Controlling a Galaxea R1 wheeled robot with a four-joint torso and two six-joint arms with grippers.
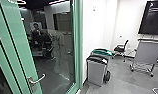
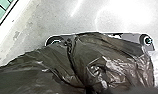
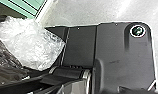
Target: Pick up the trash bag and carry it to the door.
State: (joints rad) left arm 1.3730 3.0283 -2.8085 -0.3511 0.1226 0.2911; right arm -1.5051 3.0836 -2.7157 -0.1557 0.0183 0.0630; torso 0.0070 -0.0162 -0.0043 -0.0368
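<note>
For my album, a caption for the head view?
A green-framed glass door with a metal handle, beside grey bins.

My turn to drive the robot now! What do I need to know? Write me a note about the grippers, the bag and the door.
Grippers: I can't tell whether left or right is open or shut.
Bag: the dark trash bag is over the robot's base plate, next to some clear crinkled plastic.
Door: green-framed, with a handle, ahead on the left.
Done: the bag looks picked up.
Left: finishing the carry to the door; I can't tell how far that is.
</note>
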